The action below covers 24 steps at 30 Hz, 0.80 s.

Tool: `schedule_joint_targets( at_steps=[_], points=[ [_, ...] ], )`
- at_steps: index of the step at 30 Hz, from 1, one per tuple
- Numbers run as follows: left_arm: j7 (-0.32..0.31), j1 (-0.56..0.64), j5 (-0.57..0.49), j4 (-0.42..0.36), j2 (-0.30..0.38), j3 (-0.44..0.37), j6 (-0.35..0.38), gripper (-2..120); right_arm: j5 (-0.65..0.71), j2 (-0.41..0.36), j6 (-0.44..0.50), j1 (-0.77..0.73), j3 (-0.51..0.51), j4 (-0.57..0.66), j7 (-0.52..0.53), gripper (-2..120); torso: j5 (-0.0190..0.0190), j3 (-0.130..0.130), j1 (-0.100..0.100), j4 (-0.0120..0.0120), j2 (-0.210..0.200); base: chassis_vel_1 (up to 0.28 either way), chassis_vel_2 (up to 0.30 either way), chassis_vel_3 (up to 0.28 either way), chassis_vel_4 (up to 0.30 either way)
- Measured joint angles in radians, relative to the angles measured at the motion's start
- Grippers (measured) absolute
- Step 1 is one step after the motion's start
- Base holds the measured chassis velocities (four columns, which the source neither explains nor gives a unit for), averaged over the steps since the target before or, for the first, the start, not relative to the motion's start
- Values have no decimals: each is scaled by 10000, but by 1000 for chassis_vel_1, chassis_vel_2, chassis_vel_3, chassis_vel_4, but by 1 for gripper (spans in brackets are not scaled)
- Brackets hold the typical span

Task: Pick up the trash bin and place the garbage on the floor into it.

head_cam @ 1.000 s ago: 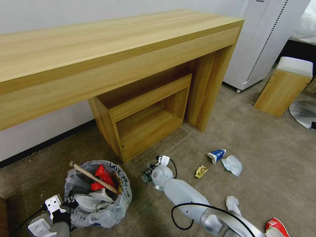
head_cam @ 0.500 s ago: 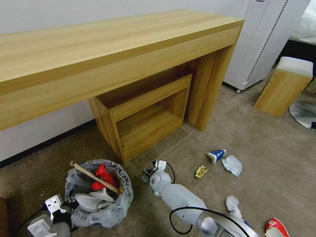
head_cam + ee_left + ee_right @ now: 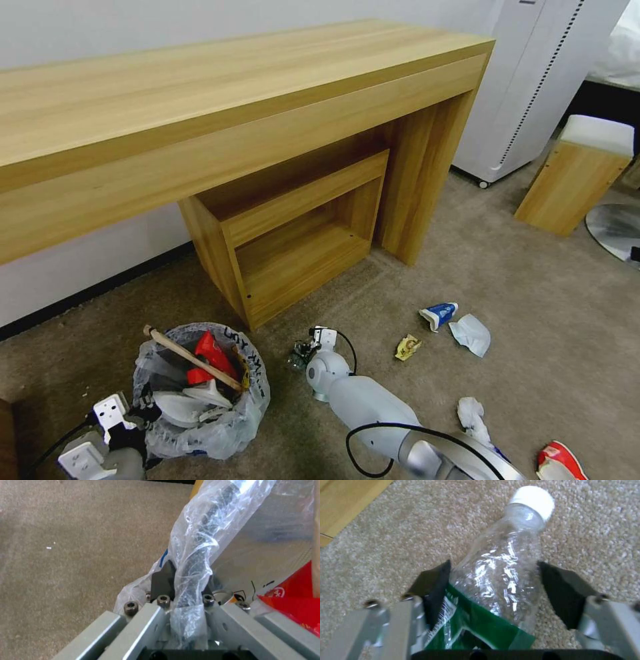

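Beige short-pile carpet (image 3: 533,333) is shown where the right gripper (image 3: 493,590), shifted slightly since a second ago, is spread around the clear green-labelled bottle (image 3: 500,572), unclamped, while the bag-lined round bin (image 3: 200,393) is pinched by the left gripper (image 3: 181,585).

Your right arm (image 3: 373,403) is a smooth pale-grey shell with a looping black cable, and each claw has grey metal links, hex screws and black pads (image 3: 561,592).
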Motion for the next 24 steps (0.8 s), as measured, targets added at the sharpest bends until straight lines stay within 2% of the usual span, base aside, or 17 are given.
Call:
schedule_joint_targets(
  at_steps=[1,3,5,6,7,9,12,13,14,15,16,19,20,22,23,24],
  points=[
    [0,0,0,0,0,0,0,0,0,0,0,0,0,0,0,64,0,0,0,0,0,0,0,0,0],
    [-1,-24,-18,36,-15,42,0,0,-46,-36,-23,-46,-5,17,-20,52,0,0,0,0,0,0,0,0,0],
    [-1,-26,-17,39,-16,44,0,0,-61,-43,-21,-50,-8,21,-26,50,0,0,0,0,0,0,0,0,0],
    [0,-50,-27,58,-16,53,-5,0,-112,-147,-16,-109,-55,153,-37,43,1,-1,0,1,0,0,0,0,0],
    [0,-50,-27,58,-16,53,-5,0,-112,-147,-16,-109,-55,153,-37,43,1,-1,0,1,0,0,0,0,0],
    [0,-87,-34,109,-14,53,-10,0,-110,-447,-20,-242,-171,546,6,35,3,0,1,3,0,0,0,0,0],
    [0,-93,-34,125,-15,52,-11,0,-107,-569,-21,-285,-220,708,34,33,2,0,0,3,0,0,0,0,0],
    [0,-104,-32,173,-17,48,-14,0,-98,-901,-23,-404,-335,1175,87,30,2,2,0,2,-1,0,0,0,0],
    [0,-121,-22,257,-17,28,-19,0,-80,-1640,58,-635,-509,2265,196,22,0,2,1,-2,-1,0,0,0,0],
    [0,-129,-19,274,-7,11,-21,0,-115,-2140,221,-786,-619,3157,254,21,1,2,0,-1,-1,0,0,0,0],
    [0,-129,-19,274,-7,11,-21,0,-115,-2140,221,-786,-619,3157,254,21,1,2,0,-1,-1,0,0,0,0],
    [0,-103,-14,268,23,-12,-22,0,-279,-3084,666,-1004,-683,5131,282,21,2,1,0,0,0,0,0,0,0],
    [0,-103,-14,268,23,-12,-22,0,-279,-3084,666,-1004,-683,5131,282,21,2,1,0,0,0,0,0,0,0],
    [0,-53,1,237,37,-13,-22,0,-494,-3808,1051,-1110,-659,6394,242,21,5,1,0,2,-1,0,0,0,0],
    [-2,-27,19,209,41,-9,-22,0,-642,-4403,1312,-1113,-618,7175,198,21,4,1,0,2,0,0,0,0,0],
    [-2,-27,19,209,41,-9,-22,0,-642,-4403,1312,-1113,-618,7175,198,21,4,1,0,2,0,0,0,0,0]
  ],
)
